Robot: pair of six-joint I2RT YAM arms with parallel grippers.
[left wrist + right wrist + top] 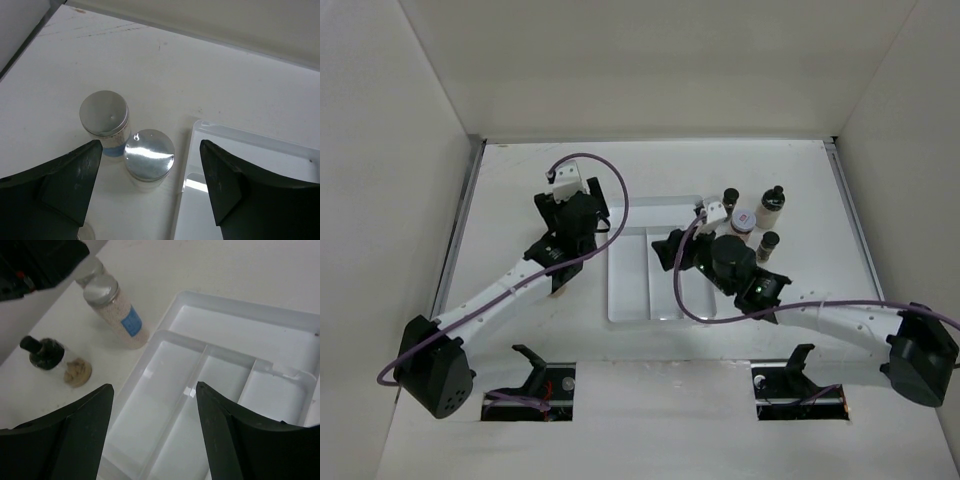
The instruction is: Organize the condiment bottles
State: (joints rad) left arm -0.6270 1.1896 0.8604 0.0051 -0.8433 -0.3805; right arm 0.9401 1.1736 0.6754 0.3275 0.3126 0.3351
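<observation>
The right hand (153,390) hung released, fingers spread and empty, over the white divided tray (628,285). Left of the tray, a black-capped bottle (47,354) holding a little beige powder sat on the surface (520,170). Farther on, the left hand (150,146) was likewise released above two silver-lidded jars (104,119), one blue-labelled, just beside the tray's corner. Right of the tray stood a pink-capped jar (744,219) among three dark-capped bottles (772,207).
</observation>
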